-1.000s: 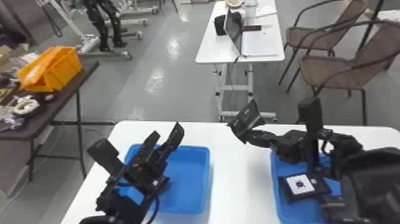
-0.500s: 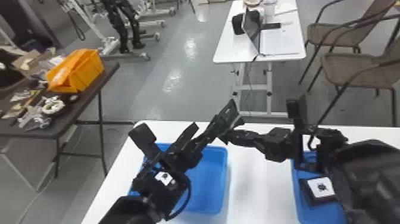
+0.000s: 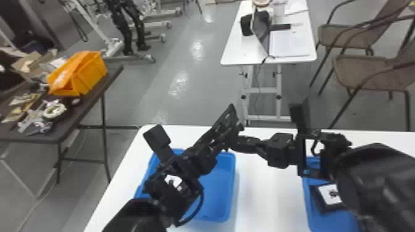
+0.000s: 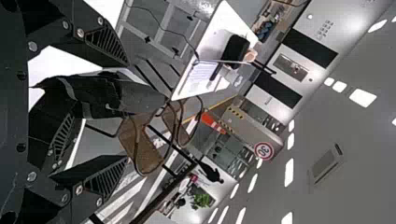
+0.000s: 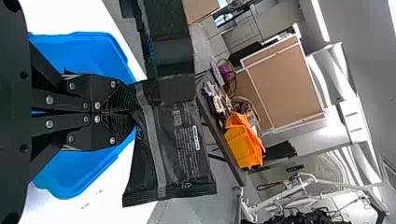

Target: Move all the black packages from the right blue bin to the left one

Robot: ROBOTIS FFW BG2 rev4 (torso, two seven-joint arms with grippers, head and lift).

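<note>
In the lower middle of the head view, the right gripper reaches leftward over the white table with its two fingers pressed together on a black package. The package hangs between the two arms, tilted, its far end pointing up. The left gripper meets it from the lower left; in the left wrist view the fingers of the left gripper stand spread, with black film between them. That area is dark and crowded, so contact there looks likely but is hard to confirm. In the right wrist view, the fingers pinch the package near one edge.

The left blue bin sits lower centre, partly behind the left arm. At lower right, the right blue bin holds a dark package with a white label, partly covered by the right arm.

An orange plastic bin stands on a dark table at upper left; a laptop rests on another white table at upper right, near two brown chairs.
</note>
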